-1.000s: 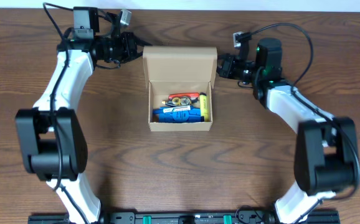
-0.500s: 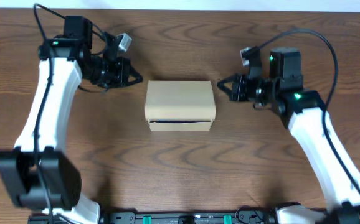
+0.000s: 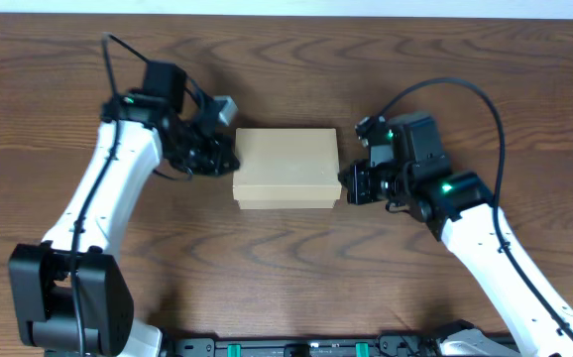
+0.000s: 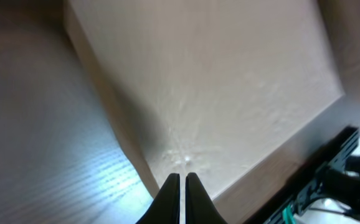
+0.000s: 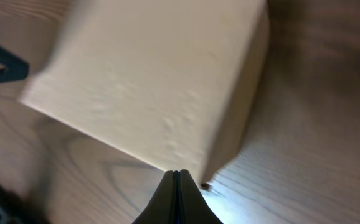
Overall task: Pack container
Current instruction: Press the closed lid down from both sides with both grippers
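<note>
I am keeping my left gripper (image 4: 181, 179) pressed together, its two dark fingers side by side with only a hairline slit between them, pinching nothing. In the left wrist view the tips are pointing at the flat top of the container (image 3: 286, 167), close to its left edge; I cannot tell whether they are touching the cardboard. I am keeping my right gripper (image 5: 178, 175) pressed together as well, the fingers meeting in a single point and gripping nothing. In the right wrist view that point is sitting at the container's right edge, near a lower corner, and I cannot tell whether it is touching either. From overhead, the container is lying in the middle of the table (image 3: 286, 268), between my two grippers, with its flap lid down flat and its plain tan top facing up. My left gripper is sitting just beside the container's left side toward the far corner, and my right gripper is sitting just beside its right side toward the near corner. My white left arm (image 3: 108, 188) is reaching in from the near left, and my white right arm (image 3: 485, 238) is reaching in from the near right. A black cable (image 3: 465, 89) is looping above my right wrist. The table is showing dark brown wood grain all around.
</note>
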Robot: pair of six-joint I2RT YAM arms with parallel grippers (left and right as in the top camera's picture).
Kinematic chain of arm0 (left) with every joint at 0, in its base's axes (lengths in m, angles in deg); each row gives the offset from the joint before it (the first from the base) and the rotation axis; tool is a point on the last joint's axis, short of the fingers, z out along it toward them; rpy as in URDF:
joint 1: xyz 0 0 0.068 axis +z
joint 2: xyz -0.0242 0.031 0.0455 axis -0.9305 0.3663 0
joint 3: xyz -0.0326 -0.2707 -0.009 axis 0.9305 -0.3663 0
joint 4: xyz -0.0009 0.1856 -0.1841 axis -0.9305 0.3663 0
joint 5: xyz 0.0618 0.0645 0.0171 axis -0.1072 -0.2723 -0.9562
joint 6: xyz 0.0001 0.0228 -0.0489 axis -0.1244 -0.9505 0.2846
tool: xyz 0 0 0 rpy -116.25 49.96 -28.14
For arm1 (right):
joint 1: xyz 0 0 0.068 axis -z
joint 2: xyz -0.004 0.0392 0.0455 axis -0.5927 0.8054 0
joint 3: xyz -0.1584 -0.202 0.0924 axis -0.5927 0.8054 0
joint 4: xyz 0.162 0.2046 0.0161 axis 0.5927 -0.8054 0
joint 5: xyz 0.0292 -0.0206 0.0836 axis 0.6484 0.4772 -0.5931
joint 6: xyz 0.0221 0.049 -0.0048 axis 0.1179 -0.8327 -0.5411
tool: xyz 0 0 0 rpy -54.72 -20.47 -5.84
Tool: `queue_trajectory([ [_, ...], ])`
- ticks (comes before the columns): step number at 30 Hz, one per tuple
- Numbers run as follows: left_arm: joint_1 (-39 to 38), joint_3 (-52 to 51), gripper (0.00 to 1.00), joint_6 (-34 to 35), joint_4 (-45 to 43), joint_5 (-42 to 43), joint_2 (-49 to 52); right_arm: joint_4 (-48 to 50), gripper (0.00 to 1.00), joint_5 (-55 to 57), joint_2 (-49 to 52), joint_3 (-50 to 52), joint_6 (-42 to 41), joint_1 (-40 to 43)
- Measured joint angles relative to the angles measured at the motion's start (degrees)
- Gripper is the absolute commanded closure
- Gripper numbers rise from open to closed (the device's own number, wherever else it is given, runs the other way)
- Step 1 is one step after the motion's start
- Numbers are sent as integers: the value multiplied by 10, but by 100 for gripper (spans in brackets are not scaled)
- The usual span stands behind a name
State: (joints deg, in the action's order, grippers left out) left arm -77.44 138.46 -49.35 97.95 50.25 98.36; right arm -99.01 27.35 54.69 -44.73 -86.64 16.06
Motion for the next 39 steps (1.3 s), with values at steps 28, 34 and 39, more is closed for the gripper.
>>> queue_trajectory([
  [28, -7, -71, 94, 38, -54, -4, 0, 79, 99, 26, 44, 85, -51, 0],
  [34, -7, -71, 94, 38, -54, -4, 0, 85, 99, 35, -16, 85, -65, 0],
  [39, -7, -71, 94, 38, -54, -4, 0, 90, 99, 38, -53, 85, -64, -23],
])
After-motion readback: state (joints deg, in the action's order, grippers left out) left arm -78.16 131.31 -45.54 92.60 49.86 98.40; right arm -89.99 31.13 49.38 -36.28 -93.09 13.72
